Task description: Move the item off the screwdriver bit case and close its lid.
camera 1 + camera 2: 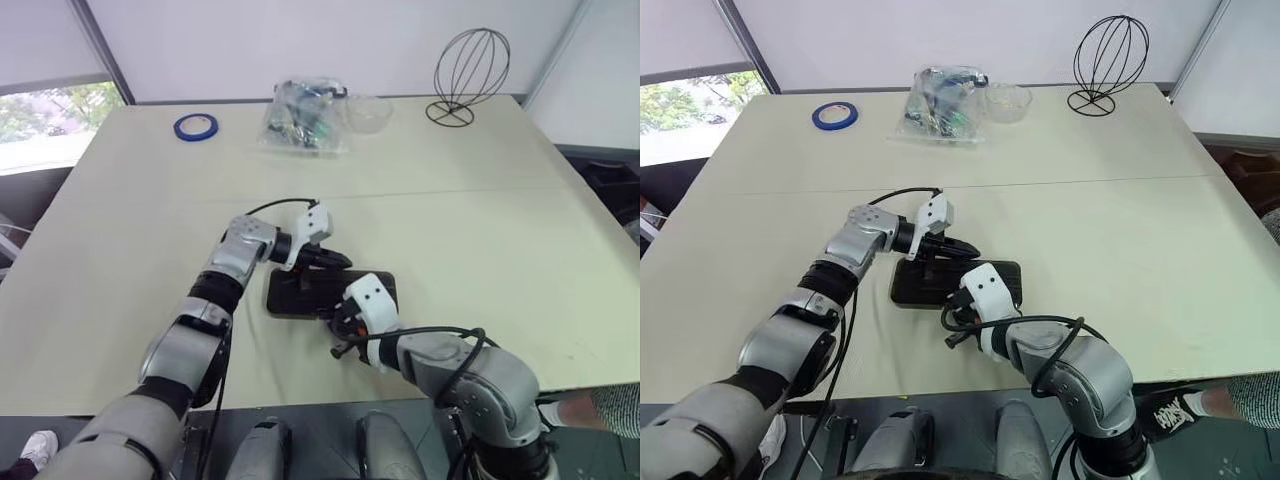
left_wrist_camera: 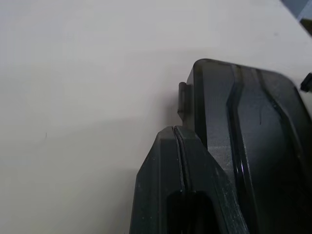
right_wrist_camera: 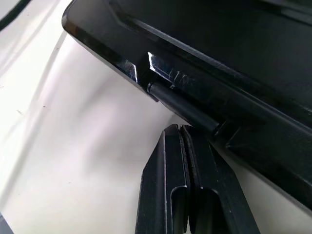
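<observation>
The screwdriver bit case [image 1: 300, 293] lies flat in the middle of the table as one dark rectangle. Its lid [image 2: 253, 126] is down over the tray, and the small latch tab [image 2: 183, 97] sticks out at one edge. My left gripper [image 1: 345, 261] is shut with nothing in it and points right over the case's far edge, its tips [image 2: 176, 130] beside the latch corner. My right gripper [image 3: 181, 127] is shut and empty at the case's near edge, close to a thin dark hinge rod [image 3: 183, 109]. The item is in view.
At the table's far side are a blue tape roll [image 1: 195, 126], a clear bag of parts [image 1: 300, 118], a clear bowl [image 1: 368, 112] and a black wire stand [image 1: 468, 75]. Bare tabletop [image 1: 500, 240] spreads to both sides of the case.
</observation>
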`<act>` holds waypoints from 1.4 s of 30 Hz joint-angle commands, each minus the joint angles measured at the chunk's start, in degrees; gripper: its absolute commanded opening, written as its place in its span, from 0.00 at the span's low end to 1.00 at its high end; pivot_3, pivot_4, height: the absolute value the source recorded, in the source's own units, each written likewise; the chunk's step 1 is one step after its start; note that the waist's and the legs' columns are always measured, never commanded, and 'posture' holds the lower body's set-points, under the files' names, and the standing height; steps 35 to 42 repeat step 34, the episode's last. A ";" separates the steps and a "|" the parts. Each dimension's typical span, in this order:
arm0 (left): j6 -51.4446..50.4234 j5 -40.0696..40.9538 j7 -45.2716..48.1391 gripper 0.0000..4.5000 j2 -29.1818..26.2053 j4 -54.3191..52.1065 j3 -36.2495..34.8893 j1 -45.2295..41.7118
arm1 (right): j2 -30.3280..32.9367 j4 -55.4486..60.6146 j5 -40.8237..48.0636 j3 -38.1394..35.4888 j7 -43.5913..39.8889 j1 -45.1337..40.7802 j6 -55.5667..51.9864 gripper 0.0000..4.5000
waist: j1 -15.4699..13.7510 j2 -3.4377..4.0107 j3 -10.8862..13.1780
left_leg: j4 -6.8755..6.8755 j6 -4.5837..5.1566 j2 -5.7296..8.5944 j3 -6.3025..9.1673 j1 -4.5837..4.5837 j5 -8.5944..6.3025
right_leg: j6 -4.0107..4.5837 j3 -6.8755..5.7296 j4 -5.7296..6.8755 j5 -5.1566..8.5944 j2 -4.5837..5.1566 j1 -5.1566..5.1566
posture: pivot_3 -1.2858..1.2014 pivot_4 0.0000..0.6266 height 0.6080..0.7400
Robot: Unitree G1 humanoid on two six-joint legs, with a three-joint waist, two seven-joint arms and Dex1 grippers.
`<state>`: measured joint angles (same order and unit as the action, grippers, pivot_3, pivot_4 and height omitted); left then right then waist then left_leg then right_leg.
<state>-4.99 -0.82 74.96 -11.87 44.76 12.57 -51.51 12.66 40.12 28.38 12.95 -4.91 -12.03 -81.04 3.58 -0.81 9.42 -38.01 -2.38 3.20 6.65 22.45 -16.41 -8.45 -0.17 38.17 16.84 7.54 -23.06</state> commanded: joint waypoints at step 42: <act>-53.60 36.79 -18.22 0.00 -32.60 -73.97 -38.42 33.31 | 48.56 -8.20 12.50 -28.62 -44.41 -9.68 22.36 0.01 | -1.69 -0.01 0.08 | 0.07 0.11 -0.04 -0.09 0.12 -0.08 | 0.00 0.03 -0.44 0.01 0.15 0.06 | 0.52 0.24 0.82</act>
